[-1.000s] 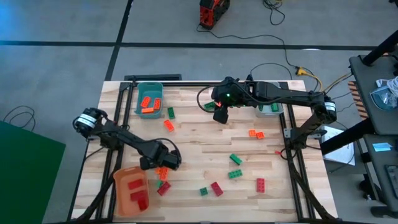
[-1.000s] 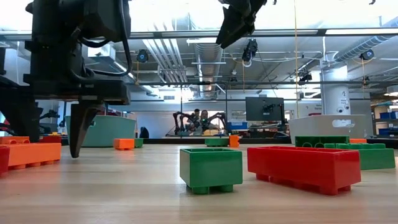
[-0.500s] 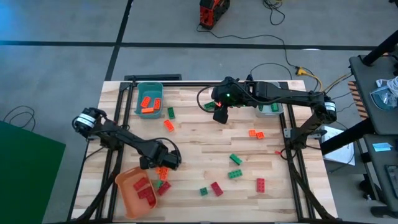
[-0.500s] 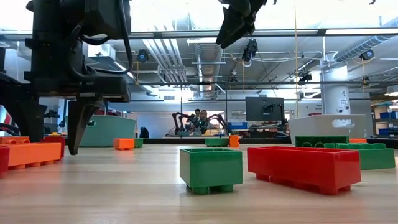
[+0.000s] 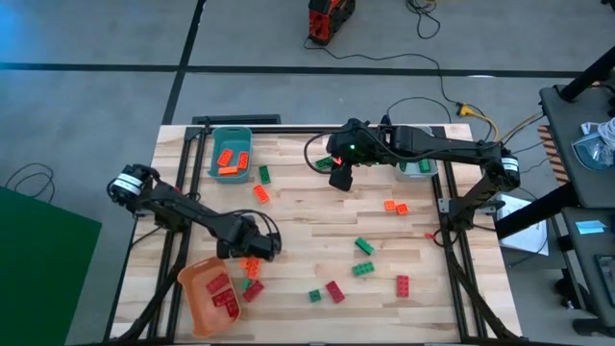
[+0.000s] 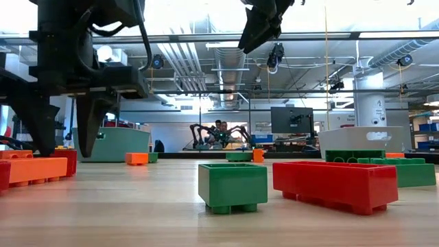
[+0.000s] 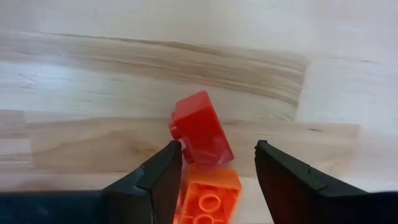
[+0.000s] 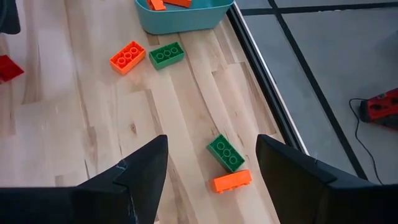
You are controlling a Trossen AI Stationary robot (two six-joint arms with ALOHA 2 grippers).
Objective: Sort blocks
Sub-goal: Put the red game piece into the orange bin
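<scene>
My left gripper [image 5: 252,250] hangs open over the table's near left, beside the orange bin [image 5: 192,277]. In the left wrist view a tilted red block [image 7: 200,134] leans on an orange block [image 7: 210,194] between its fingers [image 7: 163,177]. My right gripper [image 5: 341,177] hovers open high over the far middle with nothing between its fingers [image 8: 140,174]. Red, green and orange blocks lie scattered over the table, among them a green one [image 5: 363,246] and a red one [image 5: 402,284]. My left gripper points down with one finger on each side of the red block. One fingertip [image 7: 174,152] stands right at the block's lower corner [image 7: 180,142]; whether it touches, I cannot tell.
A teal bin [image 5: 231,135] with orange blocks stands at the far left. A grey bin [image 5: 423,173] stands at the far right. The orange bin holds red blocks. Loose blocks [image 5: 334,291] dot the near middle, and bare wood lies in the centre.
The orange bin has turned about on the table, its near end swinging toward the right edge. In the low view my left gripper has risen a little above the blocks. My right arm has kept still.
</scene>
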